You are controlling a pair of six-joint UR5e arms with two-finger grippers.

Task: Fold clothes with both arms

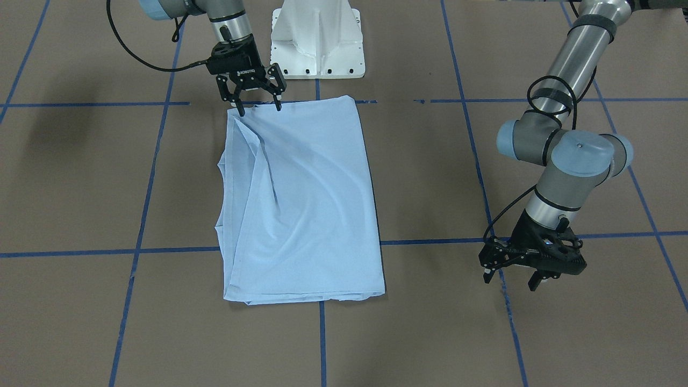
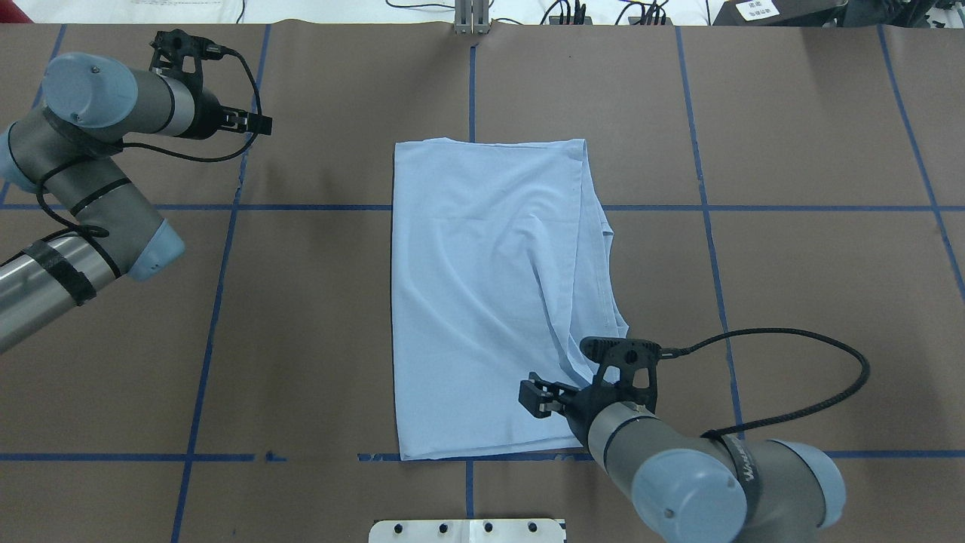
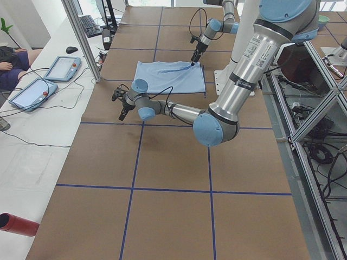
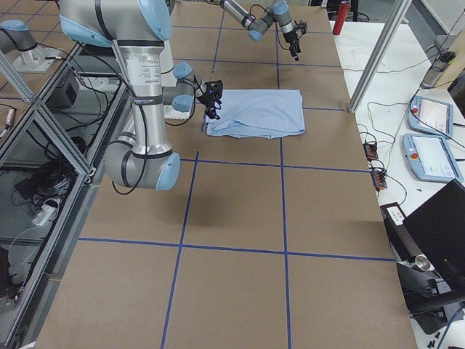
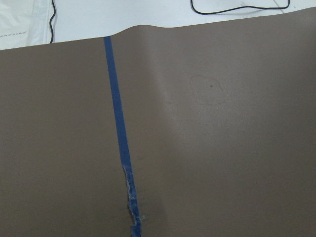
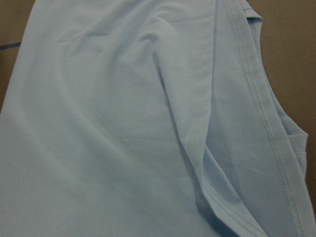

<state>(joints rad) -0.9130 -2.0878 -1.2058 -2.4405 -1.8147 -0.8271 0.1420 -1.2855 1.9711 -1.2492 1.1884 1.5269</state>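
Observation:
The clothes are one light blue T-shirt (image 1: 306,199) (image 2: 482,302), folded lengthwise into a tall rectangle at the middle of the table, with loose folds along one long side. The shirt (image 6: 123,123) fills the right wrist view, its stitched hems showing. My right gripper (image 1: 259,107) (image 2: 537,398) is open, its fingertips just over the shirt corner nearest the robot base, with nothing between them. My left gripper (image 1: 510,279) (image 2: 256,123) is open and empty, well off to the side of the shirt over bare table near the far edge.
The brown table (image 5: 222,148) carries a grid of blue tape lines (image 5: 118,138). The white pedestal base (image 1: 317,43) stands just behind the shirt's near end. Beyond the far edge is a white bench with two tablets (image 3: 32,92) and cables.

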